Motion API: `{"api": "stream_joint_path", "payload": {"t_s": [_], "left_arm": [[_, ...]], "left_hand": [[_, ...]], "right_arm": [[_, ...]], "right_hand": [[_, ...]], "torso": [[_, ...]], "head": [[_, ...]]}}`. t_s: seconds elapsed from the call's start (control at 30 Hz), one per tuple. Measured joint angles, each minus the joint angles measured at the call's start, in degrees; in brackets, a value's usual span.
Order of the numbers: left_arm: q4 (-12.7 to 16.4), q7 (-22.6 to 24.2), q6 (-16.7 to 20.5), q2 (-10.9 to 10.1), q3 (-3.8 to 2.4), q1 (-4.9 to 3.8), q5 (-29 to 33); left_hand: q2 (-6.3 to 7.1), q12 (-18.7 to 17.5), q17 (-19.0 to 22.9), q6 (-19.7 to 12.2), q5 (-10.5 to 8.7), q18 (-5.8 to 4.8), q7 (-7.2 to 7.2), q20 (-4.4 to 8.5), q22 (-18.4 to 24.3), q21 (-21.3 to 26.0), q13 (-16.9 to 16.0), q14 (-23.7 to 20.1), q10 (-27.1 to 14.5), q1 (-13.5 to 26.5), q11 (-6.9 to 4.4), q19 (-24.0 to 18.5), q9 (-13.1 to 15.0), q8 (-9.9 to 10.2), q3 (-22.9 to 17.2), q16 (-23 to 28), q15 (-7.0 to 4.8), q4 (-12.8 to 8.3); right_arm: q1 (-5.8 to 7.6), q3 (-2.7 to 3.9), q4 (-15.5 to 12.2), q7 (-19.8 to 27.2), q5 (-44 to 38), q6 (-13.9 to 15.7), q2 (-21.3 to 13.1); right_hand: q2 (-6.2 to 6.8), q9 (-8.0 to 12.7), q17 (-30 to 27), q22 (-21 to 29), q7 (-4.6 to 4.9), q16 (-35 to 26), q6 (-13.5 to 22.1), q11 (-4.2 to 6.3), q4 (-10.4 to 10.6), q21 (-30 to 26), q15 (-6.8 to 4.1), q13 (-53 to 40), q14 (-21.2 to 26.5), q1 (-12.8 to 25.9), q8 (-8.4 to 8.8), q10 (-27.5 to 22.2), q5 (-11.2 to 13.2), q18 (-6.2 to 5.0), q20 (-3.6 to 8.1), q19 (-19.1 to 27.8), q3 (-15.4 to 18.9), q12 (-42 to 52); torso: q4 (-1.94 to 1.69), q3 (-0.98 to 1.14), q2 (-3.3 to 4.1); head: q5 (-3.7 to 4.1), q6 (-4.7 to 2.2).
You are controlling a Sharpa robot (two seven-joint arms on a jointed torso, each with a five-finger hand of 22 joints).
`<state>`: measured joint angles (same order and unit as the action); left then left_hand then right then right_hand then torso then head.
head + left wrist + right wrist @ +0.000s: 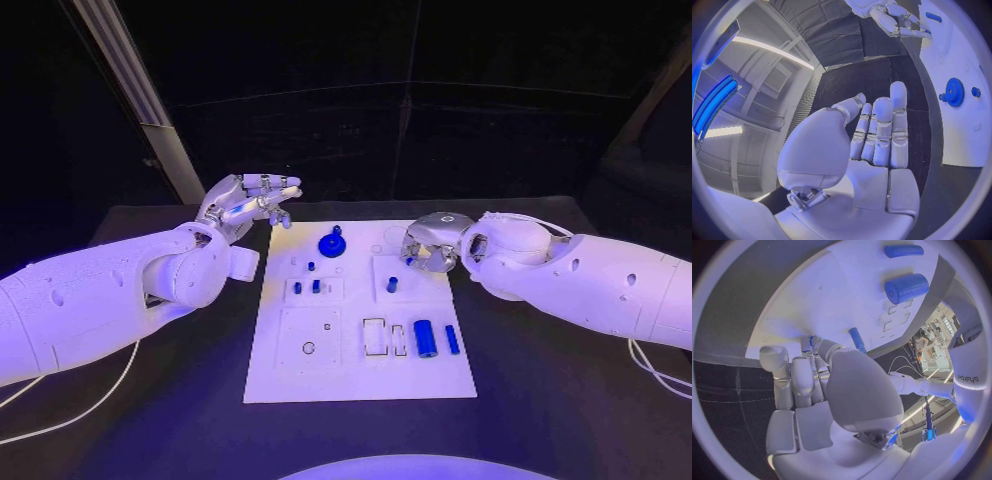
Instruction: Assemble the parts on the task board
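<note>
The white task board (361,375) lies mid-table. A blue gear (333,244) (953,92) sits near its far edge. Small blue pegs (307,286) stand left of centre and another blue peg (392,284) (856,339) right of centre. A thick blue cylinder (426,338) (906,287) and a thin blue pin (451,340) (903,250) lie at the near right. My left hand (253,205) (879,135) hovers at the board's far left corner, fingers straight, holding nothing. My right hand (433,245) (826,385) curls over the far right of the board, pinching a small blue part (811,341), mostly hidden.
The black table (577,400) surrounds the board. A slanted metal post (144,100) rises behind my left arm. White cables (656,375) trail off both arms near the table's front corners. Empty cut-outs (378,335) lie in the board's near half.
</note>
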<state>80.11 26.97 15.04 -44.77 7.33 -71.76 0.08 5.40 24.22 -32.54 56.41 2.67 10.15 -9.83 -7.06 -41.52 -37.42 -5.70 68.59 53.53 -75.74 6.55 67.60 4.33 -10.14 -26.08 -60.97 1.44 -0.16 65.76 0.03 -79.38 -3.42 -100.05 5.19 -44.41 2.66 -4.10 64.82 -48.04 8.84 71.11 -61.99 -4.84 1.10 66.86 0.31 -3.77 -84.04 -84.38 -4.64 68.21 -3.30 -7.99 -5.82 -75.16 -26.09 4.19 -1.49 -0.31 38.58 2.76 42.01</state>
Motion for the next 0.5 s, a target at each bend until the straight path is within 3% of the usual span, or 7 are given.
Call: {"api": "stream_joint_path", "payload": {"t_s": [0.5], "left_arm": [[-0.03, -0.04, 0.0, -0.27, 0.0, 0.0, 0.04]], "left_hand": [[0.0, 0.0, 0.25, 0.0, 0.0, 0.0, 0.0, 0.0, 0.09, 0.0, 0.0, -0.2, -0.21, 0.0, -0.21, 0.0, 0.0, 0.0, 0.16, 0.0, 0.21, -0.16]], "right_arm": [[-0.49, -0.27, -2.19, -1.07, -1.5, 3.1, -1.33]], "right_hand": [[0.85, -0.11, -0.01, -1.23, 0.03, 0.23, -0.65, 0.13, -1.0, 0.77, -0.23, 0.0, 0.2, 1.55, 0.06, 0.7, 0.1, -0.01, 0.2, -0.2, -2.73, -0.05]], "torso": [[0.0, 0.02, -0.08]], "head": [[0.07, 0.1]]}}
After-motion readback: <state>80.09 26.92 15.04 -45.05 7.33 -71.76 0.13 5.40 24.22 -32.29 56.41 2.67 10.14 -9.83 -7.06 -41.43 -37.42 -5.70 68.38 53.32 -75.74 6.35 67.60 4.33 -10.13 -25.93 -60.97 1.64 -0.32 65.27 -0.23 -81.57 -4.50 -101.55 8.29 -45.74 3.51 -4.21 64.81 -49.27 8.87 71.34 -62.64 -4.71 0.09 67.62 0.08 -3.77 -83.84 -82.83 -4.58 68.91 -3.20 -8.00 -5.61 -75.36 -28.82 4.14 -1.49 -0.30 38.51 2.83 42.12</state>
